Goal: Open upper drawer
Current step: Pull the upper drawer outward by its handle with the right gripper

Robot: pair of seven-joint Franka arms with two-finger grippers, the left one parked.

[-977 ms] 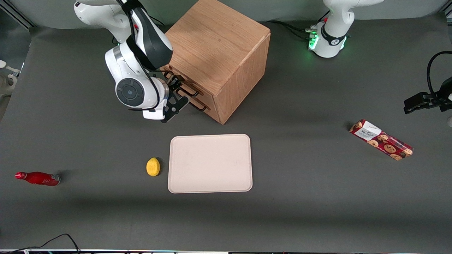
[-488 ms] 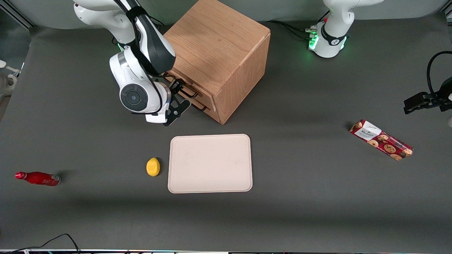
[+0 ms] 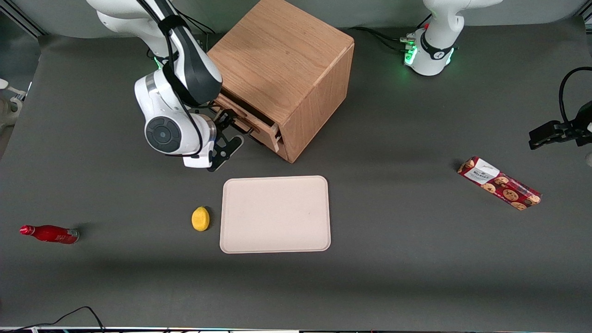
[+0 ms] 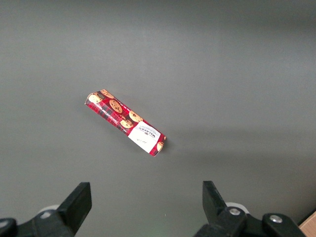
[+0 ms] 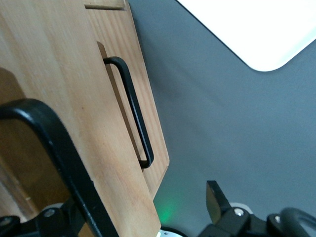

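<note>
The oak cabinet (image 3: 282, 60) stands on the dark table. Its upper drawer (image 3: 259, 129) is pulled out a short way, with a dark gap under the cabinet top. My right gripper (image 3: 226, 132) is at the drawer's front, its fingers spread apart. In the right wrist view the upper drawer's flat front (image 5: 64, 74) fills the left side of the frame close up, and its black wire handle (image 5: 59, 148) runs between my fingers (image 5: 217, 202). My gripper (image 5: 138, 212) is open and hooked on that handle. The lower drawer's handle (image 5: 133, 113) shows beneath.
A cream tray (image 3: 275, 214) lies nearer the front camera than the cabinet, with a yellow lemon (image 3: 200, 218) beside it. A red bottle (image 3: 48, 233) lies toward the working arm's end. A red cookie box (image 3: 498, 183) lies toward the parked arm's end and shows in the left wrist view (image 4: 126, 122).
The upper drawer has slid out of the cabinet a little. My gripper and wrist have moved away from the cabinet's front with the handle.
</note>
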